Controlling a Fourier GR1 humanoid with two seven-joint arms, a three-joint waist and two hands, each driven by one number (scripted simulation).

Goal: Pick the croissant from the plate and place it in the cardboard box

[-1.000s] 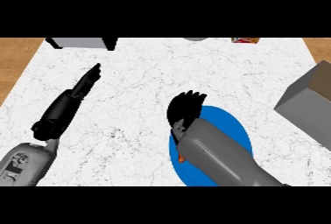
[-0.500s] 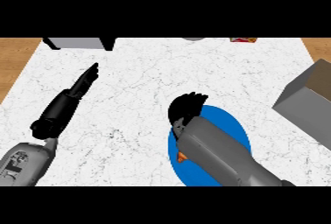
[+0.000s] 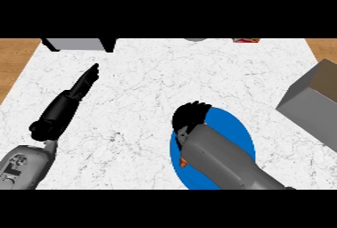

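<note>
The blue plate (image 3: 233, 133) lies on the counter at the lower right of centre. My right hand (image 3: 191, 114) hangs over the plate's far left rim, and its grey forearm covers most of the plate. Of the croissant only orange slivers show, one beside the wrist (image 3: 206, 121) and one under the forearm's left side (image 3: 183, 163). Whether the hand has hold of it is hidden. The cardboard box (image 3: 314, 104) stands at the right edge, to the right of the plate. My left hand (image 3: 74, 95) rests open on the counter at the left, fingers straight and pointing away.
A grey box-like object (image 3: 76, 43) sits at the counter's far left edge. A grey round object (image 3: 195, 39) and a small red item (image 3: 245, 40) stand along the far edge. Wooden floor shows beyond the left and right sides.
My right hand has shifted slightly nearer over the plate's rim, and an orange sliver now shows beside the wrist. The left hand has not moved.
</note>
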